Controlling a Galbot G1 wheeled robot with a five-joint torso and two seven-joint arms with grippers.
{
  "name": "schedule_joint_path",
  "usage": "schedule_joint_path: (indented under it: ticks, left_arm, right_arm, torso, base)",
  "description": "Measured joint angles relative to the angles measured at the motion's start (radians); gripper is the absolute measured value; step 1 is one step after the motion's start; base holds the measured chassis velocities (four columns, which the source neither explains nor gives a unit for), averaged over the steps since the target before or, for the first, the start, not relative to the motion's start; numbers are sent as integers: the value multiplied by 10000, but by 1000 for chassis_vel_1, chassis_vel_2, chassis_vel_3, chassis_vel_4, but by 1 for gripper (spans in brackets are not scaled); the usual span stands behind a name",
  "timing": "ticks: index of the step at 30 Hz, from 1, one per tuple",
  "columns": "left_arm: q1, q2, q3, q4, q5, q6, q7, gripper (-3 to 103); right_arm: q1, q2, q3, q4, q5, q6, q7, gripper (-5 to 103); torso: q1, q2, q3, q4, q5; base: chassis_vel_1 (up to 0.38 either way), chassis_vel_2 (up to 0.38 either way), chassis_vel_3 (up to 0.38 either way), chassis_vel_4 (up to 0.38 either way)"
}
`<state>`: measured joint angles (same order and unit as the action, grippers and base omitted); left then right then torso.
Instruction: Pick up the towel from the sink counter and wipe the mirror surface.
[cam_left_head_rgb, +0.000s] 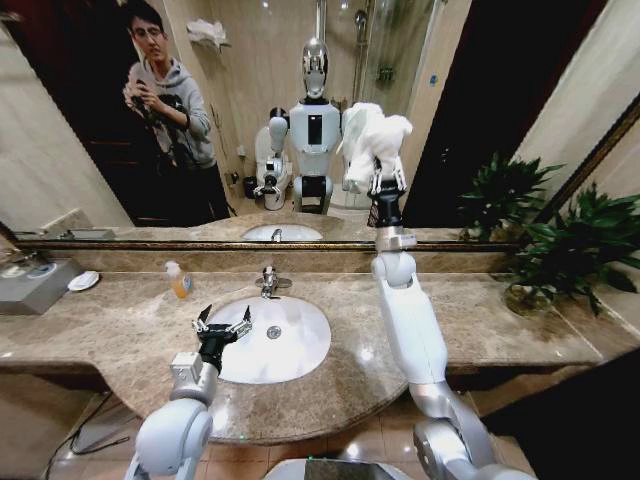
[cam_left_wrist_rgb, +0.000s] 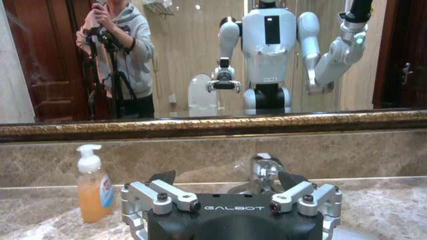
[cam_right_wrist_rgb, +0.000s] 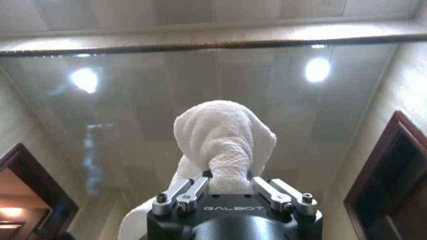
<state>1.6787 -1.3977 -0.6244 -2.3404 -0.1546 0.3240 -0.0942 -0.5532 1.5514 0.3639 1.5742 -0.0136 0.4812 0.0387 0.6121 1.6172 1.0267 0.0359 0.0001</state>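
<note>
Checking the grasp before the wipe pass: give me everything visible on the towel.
The towel is a small plain white terry cloth, bunched rather than folded, with no marks. The right gripper is shut on its lower part, pinching a twisted neck of fabric; the rest bulges above the fingers and a flap hangs down one side. It is lifted high above the sink counter, held up at the mirror surface. Actual contact with the glass cannot be told.

head: high, down over sink counter (cam_left_head_rgb: 120, 330) | left wrist: low, facing mirror surface (cam_left_wrist_rgb: 187, 60) | right wrist: close, up mirror

Beige marble walls (cam_left_wrist_rgb: 200, 155), potted plant (cam_left_head_rgb: 570, 245)
</note>
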Motion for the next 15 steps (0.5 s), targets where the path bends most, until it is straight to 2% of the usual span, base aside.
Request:
schedule_joint_path:
  ticks: [8,15]
  left_arm:
    - [-1,1,-1,0,0,0,0,100]
    - [-1,0,-1,1,0,0,0,100]
  right_arm:
    - [334,114,-34,56,-80,-361,167,18]
    - [912,227,-101,104,-77,-792,246,18]
  torso:
    - [1,-1,1,3,0]
    - [1,-1,0,2,-3]
  base:
    - [192,193,-165,-184]
    - [272,260,-269,-277]
